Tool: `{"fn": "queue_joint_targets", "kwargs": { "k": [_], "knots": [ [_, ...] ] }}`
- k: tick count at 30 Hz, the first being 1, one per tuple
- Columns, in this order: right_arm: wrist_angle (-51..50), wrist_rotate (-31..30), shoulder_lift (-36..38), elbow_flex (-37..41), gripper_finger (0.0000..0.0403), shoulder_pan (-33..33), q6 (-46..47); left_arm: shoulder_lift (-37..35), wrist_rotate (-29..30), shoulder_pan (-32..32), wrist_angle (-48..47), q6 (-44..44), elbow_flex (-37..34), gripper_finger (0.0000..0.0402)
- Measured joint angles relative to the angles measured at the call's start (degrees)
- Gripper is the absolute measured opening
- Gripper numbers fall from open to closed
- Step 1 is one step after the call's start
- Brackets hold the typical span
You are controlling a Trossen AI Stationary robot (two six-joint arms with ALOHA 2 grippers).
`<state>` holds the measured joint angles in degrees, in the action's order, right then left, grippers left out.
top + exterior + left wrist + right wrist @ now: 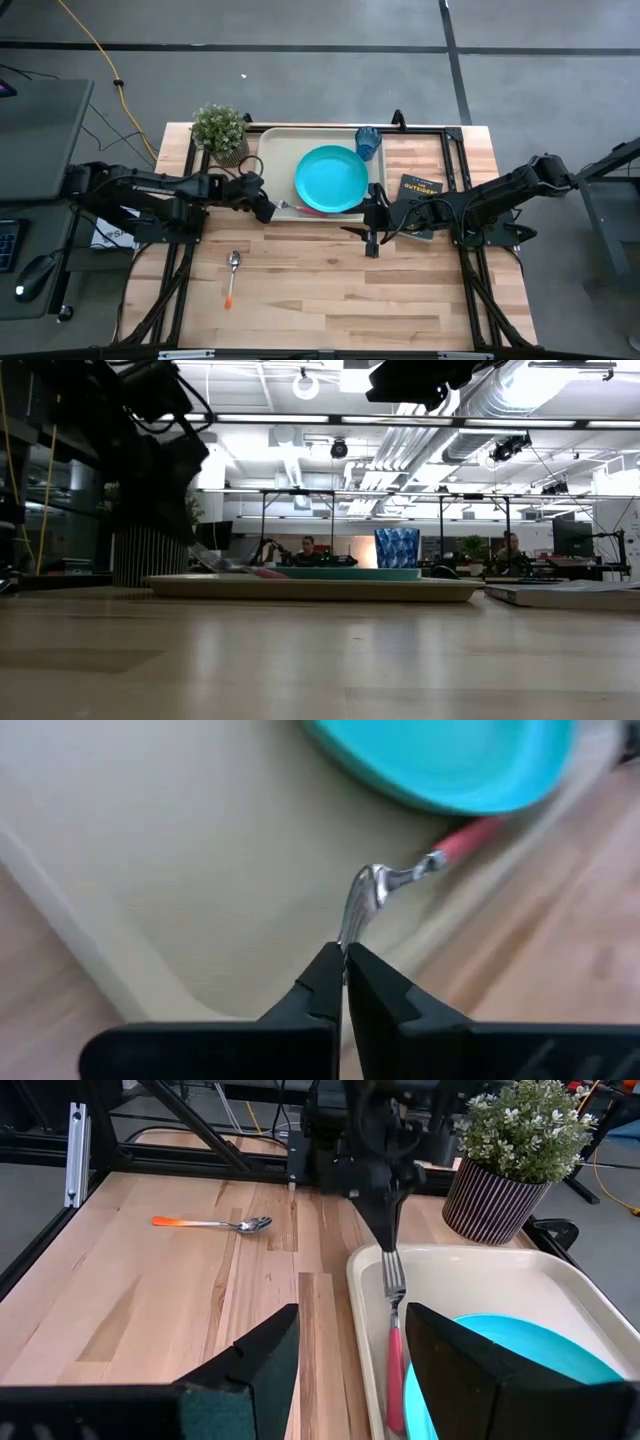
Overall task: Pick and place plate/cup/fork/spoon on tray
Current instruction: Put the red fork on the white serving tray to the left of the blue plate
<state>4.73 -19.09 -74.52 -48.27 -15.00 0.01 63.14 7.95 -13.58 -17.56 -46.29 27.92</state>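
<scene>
Pinching the tines of the fork (385, 885), the left gripper (265, 208) is seen at the tray's (275, 160) 7 o'clock corner, so the red-pink handle is laid beside the plate (331, 178); the cup (367, 142) stands at 1 o'clock. Spread fingers of the right gripper (372, 240), idle at the tray's 5 o'clock, are confirmed by its wrist view, which also shows the spoon (212, 1224) on bare wood, still to be collected
</scene>
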Motion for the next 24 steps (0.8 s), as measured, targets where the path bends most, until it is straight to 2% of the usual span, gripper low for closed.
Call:
{"fn": "queue_joint_targets", "kwargs": {
  "k": [4, 13, 24],
  "knots": [
    [0.04, 0.0, 0.0, 0.0, 0.0177, 0.01, 0.0, -4.38, -2.54, 0.07, -0.22, 0.03, 0.0, 0.0],
    [0.2, 0.0, 0.0, 0.0, 0.0177, 0.02, -0.07, -12.53, -2.79, 0.11, -0.65, 1.19, 0.29, 0.0],
    [0.22, 0.0, 0.0, 0.0, 0.0177, 0.0, -0.24, -16.27, -1.81, 0.11, -5.31, 8.22, 9.12, 0.0]
  ]
}}
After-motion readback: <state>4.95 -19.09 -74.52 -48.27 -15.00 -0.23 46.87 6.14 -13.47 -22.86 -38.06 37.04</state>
